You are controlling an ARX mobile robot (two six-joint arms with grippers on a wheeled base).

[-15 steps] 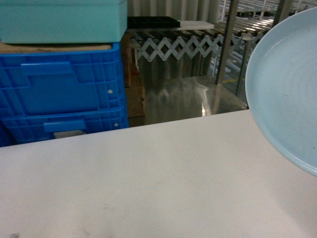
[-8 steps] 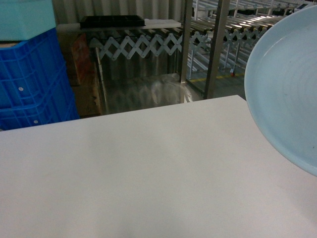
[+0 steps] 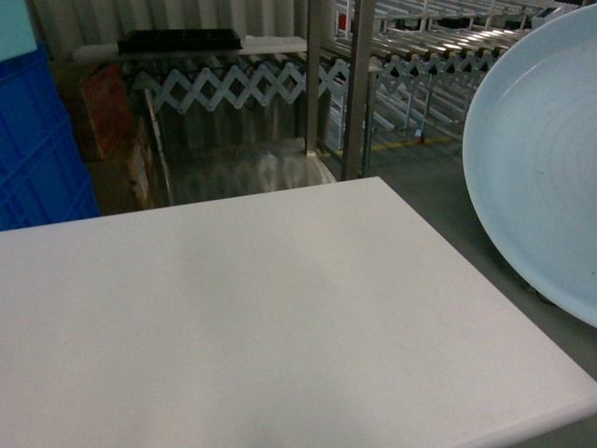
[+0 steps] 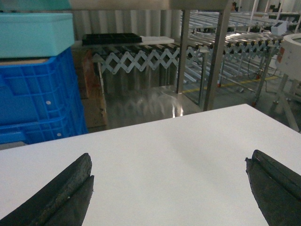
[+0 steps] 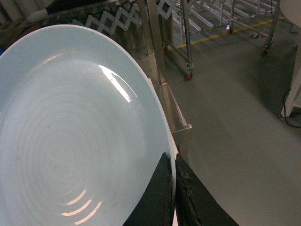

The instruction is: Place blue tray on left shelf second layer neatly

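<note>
Closest to the right wrist camera, at the bottom centre of its frame, the right gripper (image 5: 173, 188) is pinched tight on the rim of the blue tray (image 5: 70, 136), whose ringed face fills the left of that picture. From the head camera the blue tray (image 3: 541, 168) hangs tilted at the right edge of the frame, clear of the white table (image 3: 242, 317) and raised above it. Low in the left wrist picture the left gripper (image 4: 169, 188) is spread wide over the table, holding nothing.

Over the last second the scene has slid leftward in the head view: the blue crates (image 3: 37, 140) have shrunk to a strip at the upper left, and the steel shelf posts (image 3: 359, 84) have moved toward the upper middle. The base appears to be turning with the tray carried unchanged. Placement is not yet begun, and which rack holds the target tier I cannot tell.
</note>
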